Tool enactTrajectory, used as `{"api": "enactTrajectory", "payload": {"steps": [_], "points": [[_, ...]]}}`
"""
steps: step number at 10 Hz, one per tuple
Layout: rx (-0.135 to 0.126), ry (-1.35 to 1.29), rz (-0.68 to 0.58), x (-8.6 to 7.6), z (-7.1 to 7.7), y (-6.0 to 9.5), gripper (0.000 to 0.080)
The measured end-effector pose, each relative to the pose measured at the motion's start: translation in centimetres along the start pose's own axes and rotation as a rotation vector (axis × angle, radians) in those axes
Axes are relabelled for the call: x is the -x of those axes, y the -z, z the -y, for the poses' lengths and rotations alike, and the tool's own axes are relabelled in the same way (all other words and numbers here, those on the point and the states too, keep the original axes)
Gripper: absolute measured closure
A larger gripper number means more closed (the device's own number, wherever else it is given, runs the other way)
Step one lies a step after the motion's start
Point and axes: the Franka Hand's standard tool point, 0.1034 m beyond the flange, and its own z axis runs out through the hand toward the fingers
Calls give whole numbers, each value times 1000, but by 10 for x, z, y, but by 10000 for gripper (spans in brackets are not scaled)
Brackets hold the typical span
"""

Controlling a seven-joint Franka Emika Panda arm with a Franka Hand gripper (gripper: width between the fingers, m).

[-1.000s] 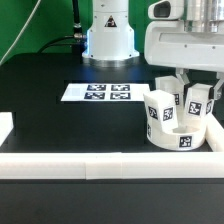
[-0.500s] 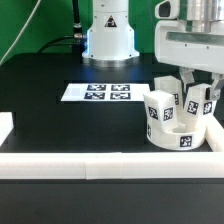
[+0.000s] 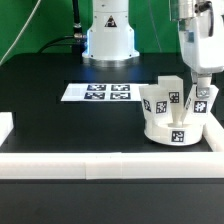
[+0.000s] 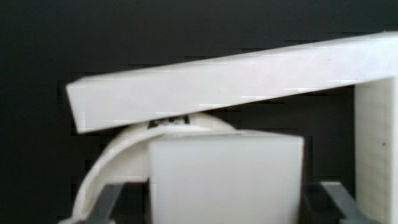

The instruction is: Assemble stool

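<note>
Gripping a leg over the seat

Two-finger gripper (image 3: 199,103) closed on a short white plastic block leg (image 3: 200,101) bearing black-and-white square tags. Round thick white disc seat (image 3: 175,134) sits on black table (image 3: 50,110), just beside long white border rail (image 3: 110,163). Other tagged legs (image 3: 157,102) stand on seat.

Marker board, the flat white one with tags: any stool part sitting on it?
No. The flat white marker board lies bare on the black table, apart from the white round stool seat.
</note>
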Motion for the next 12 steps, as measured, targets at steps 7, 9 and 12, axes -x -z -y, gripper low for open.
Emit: {"api": "enactTrajectory", "payload": {"steps": [7, 9, 12], "points": [[-67, -489, 36, 6, -4, 1, 462], [-94, -564, 49, 7, -6, 1, 462], [-102, -585, 52, 5, -8, 0, 462]]}}
